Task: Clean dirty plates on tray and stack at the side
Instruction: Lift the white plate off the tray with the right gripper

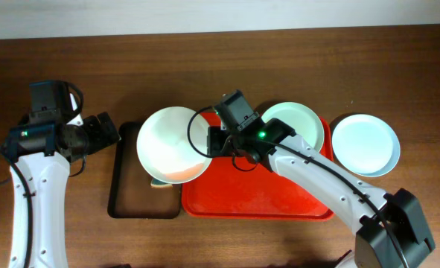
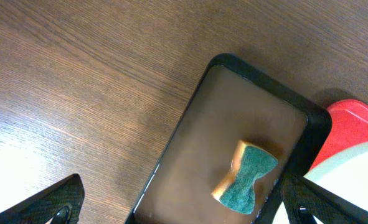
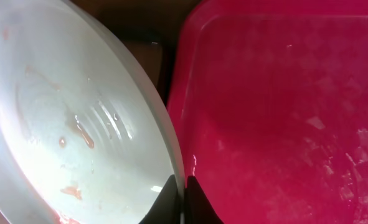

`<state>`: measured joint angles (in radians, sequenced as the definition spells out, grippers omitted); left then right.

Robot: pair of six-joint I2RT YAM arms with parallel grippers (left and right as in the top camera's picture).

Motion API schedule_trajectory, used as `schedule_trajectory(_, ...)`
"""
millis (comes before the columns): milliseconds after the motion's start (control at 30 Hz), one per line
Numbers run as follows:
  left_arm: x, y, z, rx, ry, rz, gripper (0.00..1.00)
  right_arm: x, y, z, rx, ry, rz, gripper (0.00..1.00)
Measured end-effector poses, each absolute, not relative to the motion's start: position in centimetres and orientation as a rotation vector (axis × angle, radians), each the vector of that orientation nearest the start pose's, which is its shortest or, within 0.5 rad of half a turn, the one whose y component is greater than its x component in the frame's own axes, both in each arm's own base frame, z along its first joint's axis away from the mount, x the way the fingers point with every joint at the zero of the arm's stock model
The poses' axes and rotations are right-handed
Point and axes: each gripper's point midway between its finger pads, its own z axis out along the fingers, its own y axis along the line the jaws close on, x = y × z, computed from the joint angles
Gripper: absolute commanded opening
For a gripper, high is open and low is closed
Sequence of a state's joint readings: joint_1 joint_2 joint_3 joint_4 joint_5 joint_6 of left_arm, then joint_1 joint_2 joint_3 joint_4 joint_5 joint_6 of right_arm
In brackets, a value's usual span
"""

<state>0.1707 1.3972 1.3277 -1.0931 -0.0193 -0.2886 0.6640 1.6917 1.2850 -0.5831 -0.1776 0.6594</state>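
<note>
Your right gripper (image 1: 209,141) is clamped on the rim of the white plate (image 1: 173,144), holding it tilted over the black tray (image 1: 123,201), smears showing inside; your left gripper (image 1: 104,132) hangs spread wide to the left of the sponge (image 2: 246,176), which lies untouched. The blue plate (image 1: 365,144) lies off the red tray (image 1: 257,201) at right, likely finished; the green plate (image 1: 298,123) waits on it, so judge the task about a third done.

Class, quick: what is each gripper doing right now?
Left gripper: open, holding nothing.
Right gripper: shut on the white plate rim.

white plate (image 1: 173,144) overhanging black tray (image 1: 123,195), sponge (image 2: 246,176) part-covered
</note>
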Motion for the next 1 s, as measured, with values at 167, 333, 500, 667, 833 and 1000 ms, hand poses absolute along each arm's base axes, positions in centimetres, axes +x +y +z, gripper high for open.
schedule_trajectory(167,31.5,5.8,19.1,-0.627,2.660,-0.007,0.99,32.6,29.2,13.1,-0.078,2.687,0.653,0.04)
schedule_trajectory(333,31.5,5.8,19.1,-0.627,2.660,-0.007,0.99,32.9,29.1,13.1,-0.071,2.675,0.640,0.04)
schedule_trajectory(500,31.5,5.8,19.1,-0.627,2.660,-0.007,0.99,34.0,29.1,13.6,-0.054,2.620,0.623,0.04)
schedule_trajectory(667,31.5,5.8,19.1,-0.627,2.660,-0.007,0.99,35.1,29.1,10.5,-0.037,2.648,0.537,0.04)
schedule_trajectory(833,31.5,5.8,19.1,-0.627,2.660,-0.007,0.99,34.6,29.9,10.7,-0.103,2.599,0.448,0.04)
schedule_trajectory(1000,31.5,5.8,19.1,-0.627,2.660,-0.007,0.99,34.7,30.5,11.3,-0.147,2.519,0.343,0.04)
